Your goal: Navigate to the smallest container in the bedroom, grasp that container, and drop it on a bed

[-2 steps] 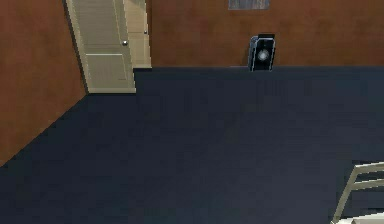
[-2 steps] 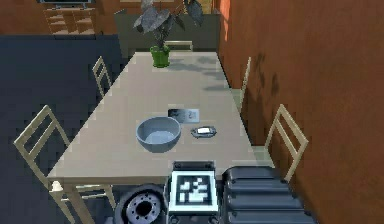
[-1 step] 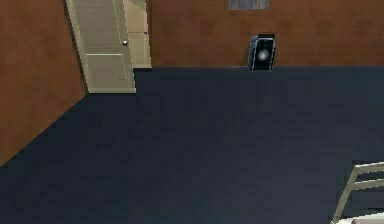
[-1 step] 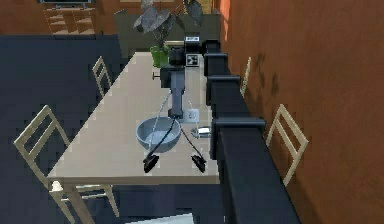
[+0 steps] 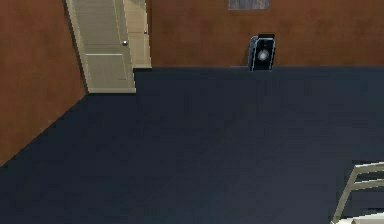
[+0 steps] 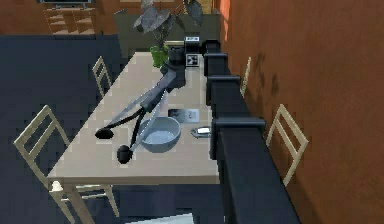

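Grey bowl: we take this as the likeliest container of the task; it stands on the pale wooden table, toward its near end, around the arm side view's middle
Place by the gripper: the gripper lies across the tabletop with its thin fingers just left of the bowl; whether they touch it we cannot tell
Gripper state: the fingers are spread open and hold nothing
Handling: we judge it light, stiff and smooth, so slippery at the wall and apt to chip on a hard landing; a bed should be kind to it
Where to hold: the rim, one finger inside the wall and one outside, on the side nearest the fingers
Pointing: upright, mouth up
Long axis: none that we see; it is round, so any spot around the rim serves equally
Risk: a nudge could slide it across the table
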You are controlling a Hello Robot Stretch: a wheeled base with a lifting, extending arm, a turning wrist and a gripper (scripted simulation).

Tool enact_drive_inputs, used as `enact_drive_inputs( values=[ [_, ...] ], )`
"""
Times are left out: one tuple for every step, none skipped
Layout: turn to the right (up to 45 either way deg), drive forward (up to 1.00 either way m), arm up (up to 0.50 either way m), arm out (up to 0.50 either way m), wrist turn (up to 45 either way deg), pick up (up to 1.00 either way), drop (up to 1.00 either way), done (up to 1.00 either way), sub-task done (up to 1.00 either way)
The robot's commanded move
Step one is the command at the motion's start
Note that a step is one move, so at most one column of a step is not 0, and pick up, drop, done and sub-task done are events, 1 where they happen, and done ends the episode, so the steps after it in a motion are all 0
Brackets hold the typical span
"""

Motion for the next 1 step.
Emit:
enact_drive_inputs(
  values=[
    [0.0,0.00,0.00,0.00,45.0,0.00,0.00,0.00,0.00]
  ],
)
